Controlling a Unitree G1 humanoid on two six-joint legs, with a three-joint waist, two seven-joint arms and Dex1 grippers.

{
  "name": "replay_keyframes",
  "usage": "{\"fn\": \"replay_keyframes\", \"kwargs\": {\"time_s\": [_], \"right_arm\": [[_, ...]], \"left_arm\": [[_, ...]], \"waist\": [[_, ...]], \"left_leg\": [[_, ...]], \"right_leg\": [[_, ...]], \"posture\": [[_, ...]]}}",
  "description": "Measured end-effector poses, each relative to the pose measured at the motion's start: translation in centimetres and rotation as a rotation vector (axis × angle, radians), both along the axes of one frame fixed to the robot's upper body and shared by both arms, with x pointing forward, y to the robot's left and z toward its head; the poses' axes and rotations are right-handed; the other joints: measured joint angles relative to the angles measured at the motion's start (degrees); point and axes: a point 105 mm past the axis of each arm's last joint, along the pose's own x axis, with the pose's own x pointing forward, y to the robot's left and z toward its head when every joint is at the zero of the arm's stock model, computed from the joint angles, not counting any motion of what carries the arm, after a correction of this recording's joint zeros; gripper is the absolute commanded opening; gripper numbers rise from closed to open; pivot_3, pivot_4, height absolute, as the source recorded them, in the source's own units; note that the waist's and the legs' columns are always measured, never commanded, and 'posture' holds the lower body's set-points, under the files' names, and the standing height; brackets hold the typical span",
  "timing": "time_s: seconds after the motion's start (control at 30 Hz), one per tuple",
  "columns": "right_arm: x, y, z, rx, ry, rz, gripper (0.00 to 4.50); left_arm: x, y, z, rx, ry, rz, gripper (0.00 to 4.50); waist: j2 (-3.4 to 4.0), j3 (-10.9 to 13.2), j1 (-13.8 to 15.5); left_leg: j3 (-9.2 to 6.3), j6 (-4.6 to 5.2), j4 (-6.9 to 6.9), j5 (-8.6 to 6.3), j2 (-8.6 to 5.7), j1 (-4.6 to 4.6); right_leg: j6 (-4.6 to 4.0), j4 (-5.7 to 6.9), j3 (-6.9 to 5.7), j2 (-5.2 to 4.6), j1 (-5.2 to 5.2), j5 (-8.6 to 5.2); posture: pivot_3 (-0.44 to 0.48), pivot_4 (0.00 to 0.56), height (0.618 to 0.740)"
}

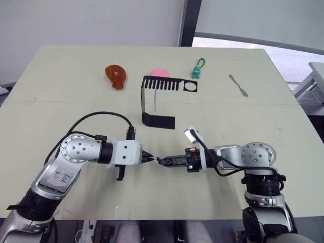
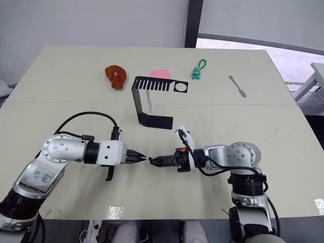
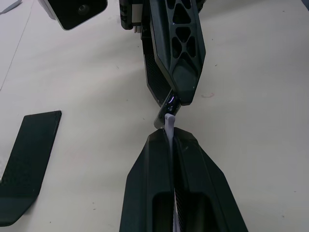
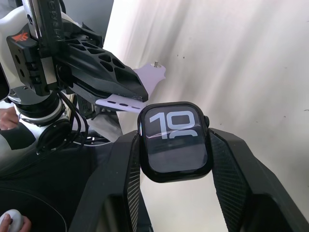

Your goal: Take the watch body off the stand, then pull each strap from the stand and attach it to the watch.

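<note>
The watch body (image 4: 175,140), black with pale digits on its screen, is clamped between the fingers of my right gripper (image 1: 161,161). My left gripper (image 1: 150,158) is shut on a lavender strap (image 4: 147,79), whose thin end (image 3: 169,121) pokes out from the fingertips. The two grippers meet tip to tip low over the table's near middle, the strap end right at the watch body's edge. Behind them stands the black stand (image 1: 159,121), with another pale strap (image 1: 155,103) hanging from its comb top.
Along the far side of the table lie an orange-red object (image 1: 115,76), a pink object (image 1: 160,73) behind the stand, a green keychain figure (image 1: 197,70) and a grey metal tool (image 1: 238,85). The table's front edge (image 1: 162,218) runs just below the arms.
</note>
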Motion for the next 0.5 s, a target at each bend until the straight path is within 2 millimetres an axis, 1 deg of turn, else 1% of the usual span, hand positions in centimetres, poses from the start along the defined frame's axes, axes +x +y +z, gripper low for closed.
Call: {"fn": "replay_keyframes", "kwargs": {"time_s": [0.5], "right_arm": [[0.09,-0.27,-0.17,-0.014,0.001,-0.011,1.58]], "left_arm": [[0.29,-0.71,-0.03,0.06,-0.028,-0.024,0.0]], "waist": [[0.0,0.0,0.02]], "left_leg": [[0.0,0.0,0.0,0.0,0.0,0.0]], "right_leg": [[0.0,0.0,0.0,0.01,0.0,0.0]], "posture": [[0.0,0.15,0.74]]}}
